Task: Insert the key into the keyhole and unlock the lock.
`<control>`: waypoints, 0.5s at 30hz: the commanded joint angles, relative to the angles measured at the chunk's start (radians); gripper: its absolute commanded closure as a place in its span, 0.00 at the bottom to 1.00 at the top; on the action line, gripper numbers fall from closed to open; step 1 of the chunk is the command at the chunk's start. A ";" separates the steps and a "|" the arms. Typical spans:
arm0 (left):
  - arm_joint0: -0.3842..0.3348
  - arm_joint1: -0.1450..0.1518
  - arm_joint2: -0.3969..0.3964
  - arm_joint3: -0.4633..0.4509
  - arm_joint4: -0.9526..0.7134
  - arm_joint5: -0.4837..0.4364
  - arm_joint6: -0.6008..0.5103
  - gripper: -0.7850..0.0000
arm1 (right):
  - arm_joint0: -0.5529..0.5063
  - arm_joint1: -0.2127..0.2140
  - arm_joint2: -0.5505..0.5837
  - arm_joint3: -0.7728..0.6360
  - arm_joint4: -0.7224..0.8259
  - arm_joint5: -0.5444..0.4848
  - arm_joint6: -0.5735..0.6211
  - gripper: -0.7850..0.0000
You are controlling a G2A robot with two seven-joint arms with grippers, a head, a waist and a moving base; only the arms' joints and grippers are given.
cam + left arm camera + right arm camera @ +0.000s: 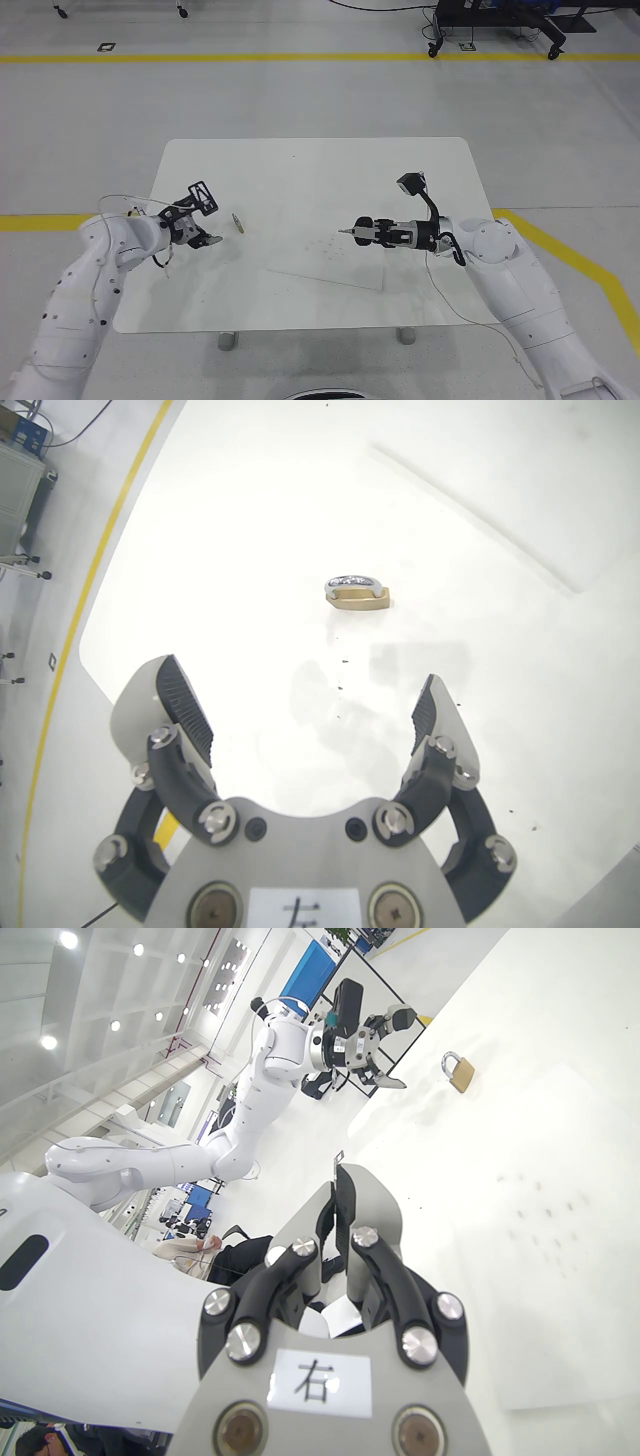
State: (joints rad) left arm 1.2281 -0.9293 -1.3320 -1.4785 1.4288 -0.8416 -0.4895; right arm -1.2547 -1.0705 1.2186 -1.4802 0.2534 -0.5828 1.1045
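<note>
A small brass padlock with a silver shackle stands upright on the left part of the white table. In the left wrist view the padlock rests a short way ahead of my left gripper, which is open and holds nothing. From above, the left gripper hovers just left of the lock. My right gripper is near the table's middle, pointing left toward the lock, shut on a thin key. The key sticks out past the right gripper; beyond it lie the padlock and the open left gripper.
A faint raised seam runs across the table's near middle. Small dark specks dot the surface ahead of the left gripper. The table's left edge is close behind the left gripper.
</note>
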 commanded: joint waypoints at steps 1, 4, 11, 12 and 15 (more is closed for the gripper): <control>-0.012 -0.001 0.028 0.010 0.060 -0.003 0.042 0.00 | 0.000 0.000 0.000 0.000 0.000 0.000 0.000 1.00; -0.024 -0.003 0.064 0.019 0.136 0.004 0.086 0.04 | 0.000 0.000 0.000 0.000 0.000 0.000 0.000 1.00; -0.048 -0.007 0.132 0.032 0.266 0.017 0.145 0.19 | 0.000 0.000 0.000 0.000 0.000 0.000 0.000 1.00; -0.052 -0.008 0.139 0.036 0.274 0.016 0.155 0.20 | 0.000 0.000 0.000 0.000 0.000 0.000 0.000 1.00; -0.067 -0.012 0.156 0.049 0.286 0.027 0.171 0.26 | 0.000 0.000 0.000 0.000 0.000 0.000 0.000 1.00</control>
State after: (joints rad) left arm 1.1662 -0.9401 -1.1826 -1.4335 1.7118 -0.8184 -0.3225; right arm -1.2547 -1.0705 1.2186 -1.4802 0.2534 -0.5828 1.1045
